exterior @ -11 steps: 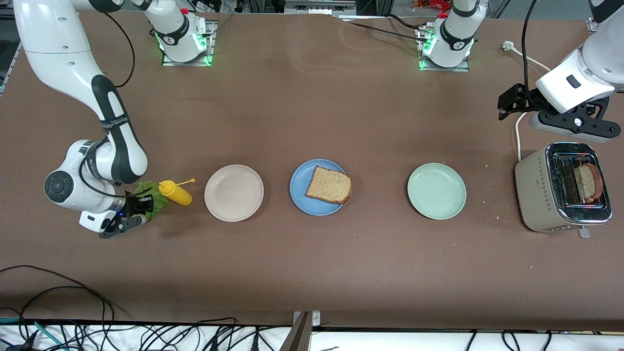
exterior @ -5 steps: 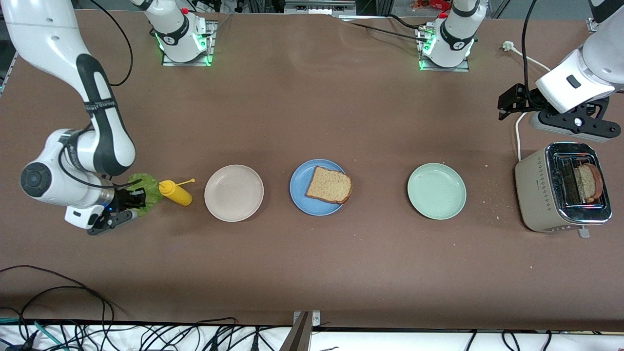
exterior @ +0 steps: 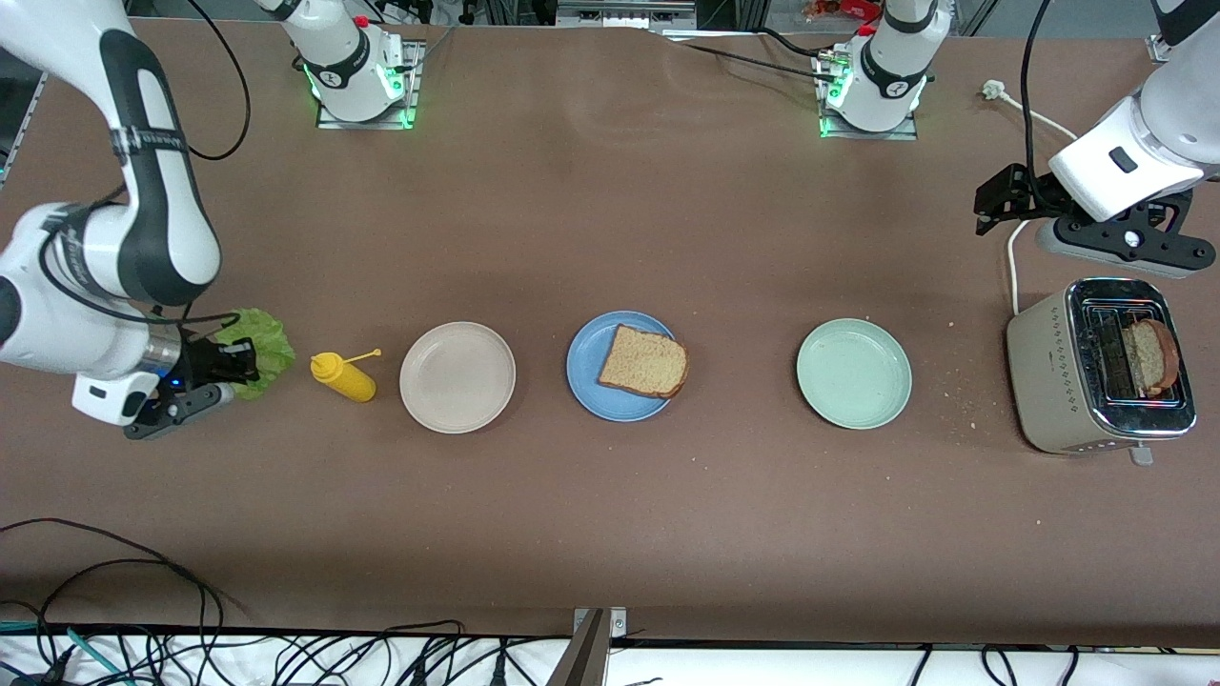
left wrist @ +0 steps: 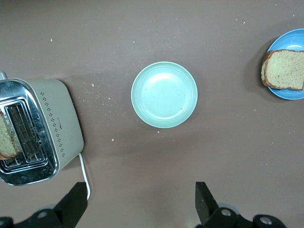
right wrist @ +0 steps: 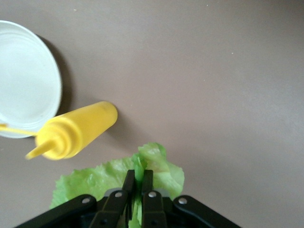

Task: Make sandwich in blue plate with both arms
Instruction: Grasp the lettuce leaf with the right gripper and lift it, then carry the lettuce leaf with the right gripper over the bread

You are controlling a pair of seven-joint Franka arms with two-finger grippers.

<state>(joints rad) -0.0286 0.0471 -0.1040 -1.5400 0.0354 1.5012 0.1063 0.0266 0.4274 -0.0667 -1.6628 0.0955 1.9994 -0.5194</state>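
Beside the lying yellow squeeze bottle, toward the right arm's end, the right gripper pinches the ruffled green lettuce leaf off the table, while the left gripper waits spread wide above the beige metal toaster, well apart from the round blue plate carrying one tan bread slice.

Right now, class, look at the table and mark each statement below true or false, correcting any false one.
1. The right pincer is shut on the lettuce leaf. True.
2. Both bread slices lie on the blue plate. False: one bread slice lies there; the other slice stands in the toaster.
3. The yellow bottle lies on its side beside the beige plate. True.
4. The left pincer grips the green plate. False: it hangs open in the air, holding nothing.
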